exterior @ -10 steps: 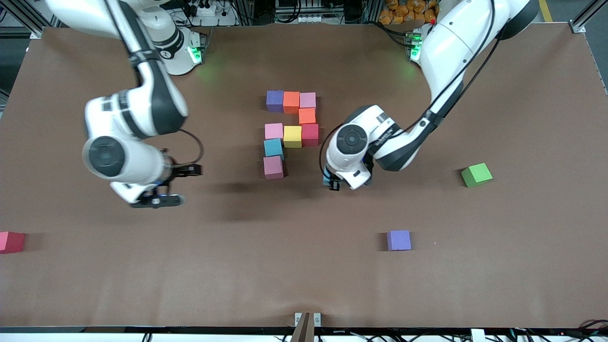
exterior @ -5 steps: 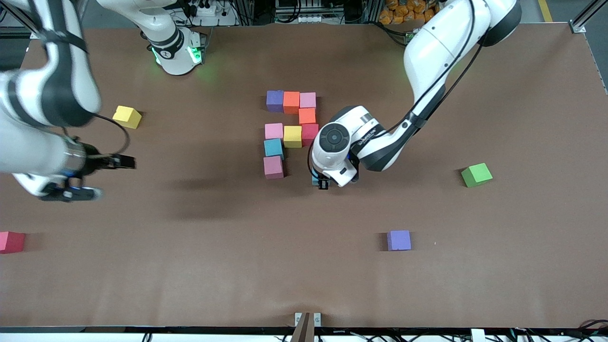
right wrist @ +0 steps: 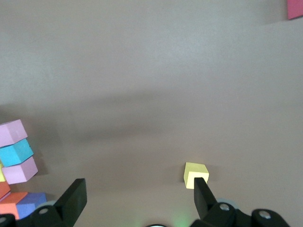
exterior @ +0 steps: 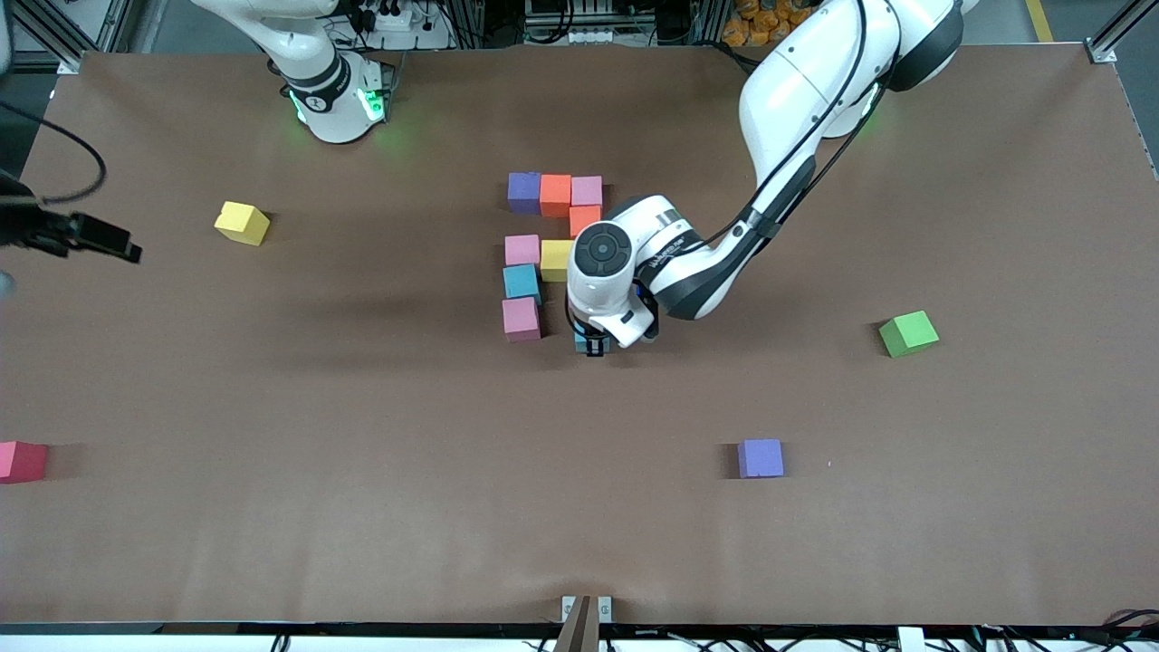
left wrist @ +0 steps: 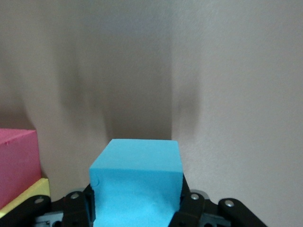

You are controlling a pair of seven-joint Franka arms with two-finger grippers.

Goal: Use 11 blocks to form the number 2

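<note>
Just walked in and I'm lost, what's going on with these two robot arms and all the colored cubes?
The arms are laying cubes out as a figure in the middle of the table. The left gripper holds a light blue cube beside the pink cube at the figure's near end. The right gripper is open and empty, over the right arm's end of the table. A purple cube, a yellow cube, a red cube and a green cube lie loose.

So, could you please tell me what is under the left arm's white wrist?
Its jaws grip a small matte light blue cube over the brown table, beside the pink cube. The wrist covers the figure's red cube in the front view.
</note>
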